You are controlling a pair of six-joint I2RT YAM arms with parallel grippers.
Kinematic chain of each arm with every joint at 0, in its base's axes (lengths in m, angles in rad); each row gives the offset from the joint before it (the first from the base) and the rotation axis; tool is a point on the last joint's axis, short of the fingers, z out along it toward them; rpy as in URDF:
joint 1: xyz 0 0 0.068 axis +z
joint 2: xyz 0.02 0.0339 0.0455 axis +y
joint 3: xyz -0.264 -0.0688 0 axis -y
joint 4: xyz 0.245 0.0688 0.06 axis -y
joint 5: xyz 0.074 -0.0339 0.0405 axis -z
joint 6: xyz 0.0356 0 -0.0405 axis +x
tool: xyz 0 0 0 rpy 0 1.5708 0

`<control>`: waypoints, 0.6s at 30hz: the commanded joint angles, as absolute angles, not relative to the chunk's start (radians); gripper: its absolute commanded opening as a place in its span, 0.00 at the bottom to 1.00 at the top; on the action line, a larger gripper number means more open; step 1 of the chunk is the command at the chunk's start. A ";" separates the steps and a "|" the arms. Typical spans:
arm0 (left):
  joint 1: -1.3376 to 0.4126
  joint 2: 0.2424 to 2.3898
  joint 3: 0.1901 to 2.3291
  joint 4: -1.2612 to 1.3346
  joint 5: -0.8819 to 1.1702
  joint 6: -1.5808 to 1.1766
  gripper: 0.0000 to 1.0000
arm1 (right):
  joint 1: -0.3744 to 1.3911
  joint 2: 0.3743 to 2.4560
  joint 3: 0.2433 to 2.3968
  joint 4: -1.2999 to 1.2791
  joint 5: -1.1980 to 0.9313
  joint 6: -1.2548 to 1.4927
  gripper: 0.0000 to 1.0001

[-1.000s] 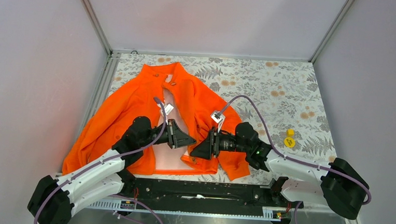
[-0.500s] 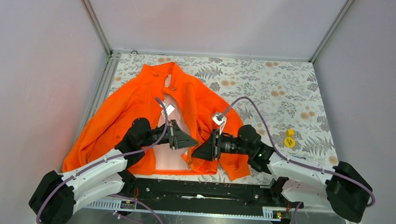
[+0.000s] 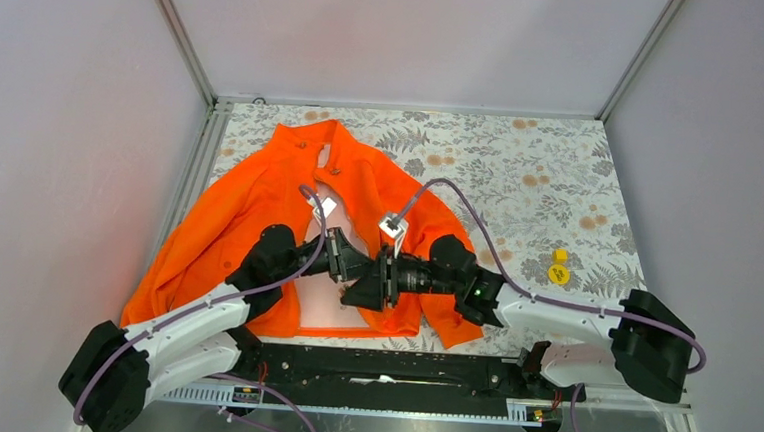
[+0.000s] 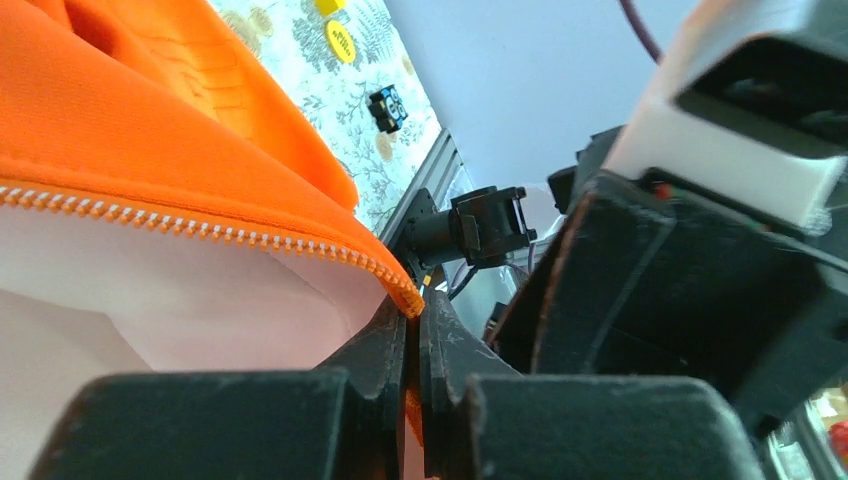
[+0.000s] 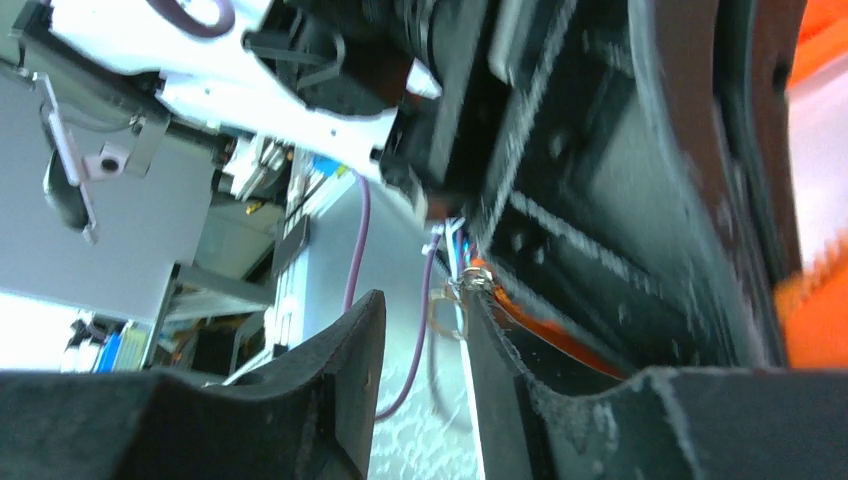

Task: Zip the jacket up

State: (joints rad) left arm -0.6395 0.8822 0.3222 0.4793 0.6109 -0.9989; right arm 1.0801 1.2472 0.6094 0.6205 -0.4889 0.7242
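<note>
Left tool [image 4: 413, 335] pinches jacket [image 4: 150, 110] zipper end (hidden from overhead)

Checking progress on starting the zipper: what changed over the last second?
The right gripper slid left across the jacket until it meets the left gripper; its fingers are apart, nothing visibly taken. The left gripper stayed clamped on the zipper's bottom end; the jacket lies open as before.

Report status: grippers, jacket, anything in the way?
Left gripper shut on zipper edge of jacket. Right gripper open, close against it. Front unzipped, lining showing. Only the grippers crowd each other.
</note>
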 commanded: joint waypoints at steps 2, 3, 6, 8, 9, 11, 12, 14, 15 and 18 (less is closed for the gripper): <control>-0.638 0.944 0.371 0.541 0.604 -1.081 0.00 | 1.086 1.350 0.743 0.619 -0.389 0.738 0.45; -0.638 0.949 0.374 0.536 0.606 -1.101 0.00 | 1.086 1.357 0.771 0.566 -0.402 0.712 0.45; -0.638 0.959 0.382 0.537 0.628 -1.143 0.00 | 1.086 1.291 0.764 0.459 -0.380 0.640 0.47; -0.638 0.949 0.378 0.557 0.639 -1.168 0.00 | 1.086 1.204 0.728 0.392 -0.312 0.595 0.53; -0.637 0.942 0.377 0.556 0.636 -1.172 0.00 | 1.084 1.165 0.716 0.356 -0.286 0.581 0.55; -0.637 0.934 0.380 0.549 0.635 -1.169 0.00 | 1.077 1.103 0.703 0.275 -0.256 0.564 0.56; -0.635 0.933 0.381 0.545 0.637 -1.164 0.00 | 1.073 1.077 0.697 0.249 -0.242 0.561 0.57; -0.633 0.935 0.385 0.540 0.640 -1.157 0.00 | 1.060 1.028 0.668 0.233 -0.218 0.569 0.57; -0.631 0.937 0.385 0.545 0.643 -1.156 0.00 | 1.048 1.005 0.649 0.237 -0.214 0.579 0.58; -0.629 0.942 0.380 0.584 0.655 -1.169 0.00 | 0.988 0.963 0.584 0.272 -0.240 0.619 0.57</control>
State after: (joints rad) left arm -0.6331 0.9520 0.3386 0.4751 0.6125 -1.1519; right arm 1.0519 1.0046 0.6548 0.2955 -0.2737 0.6071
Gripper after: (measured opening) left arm 0.040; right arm 0.574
